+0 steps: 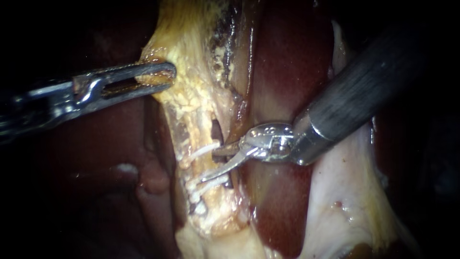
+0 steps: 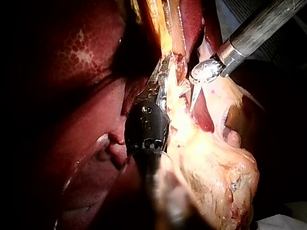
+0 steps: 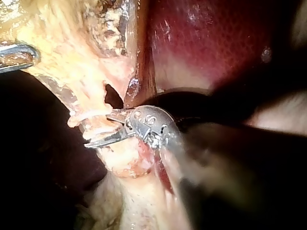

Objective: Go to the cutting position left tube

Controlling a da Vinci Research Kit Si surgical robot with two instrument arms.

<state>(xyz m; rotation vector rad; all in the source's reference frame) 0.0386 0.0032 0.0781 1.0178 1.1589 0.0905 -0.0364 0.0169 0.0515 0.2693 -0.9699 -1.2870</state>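
Left instrument (image 1: 167, 74) claw clenched on yellow tissue (image 1: 191, 96) far left; right instrument (image 1: 211, 164) claw released at left tube (image 1: 191, 168) between clips (image 1: 203, 150), which looks soft, thin, slippery: cut mid-gap.

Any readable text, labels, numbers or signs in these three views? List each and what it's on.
No legible text in any of the three views.
Small marks on the metal wrist of the right instrument: too small and blurred to read.
The left instrument: no writing shows on it.
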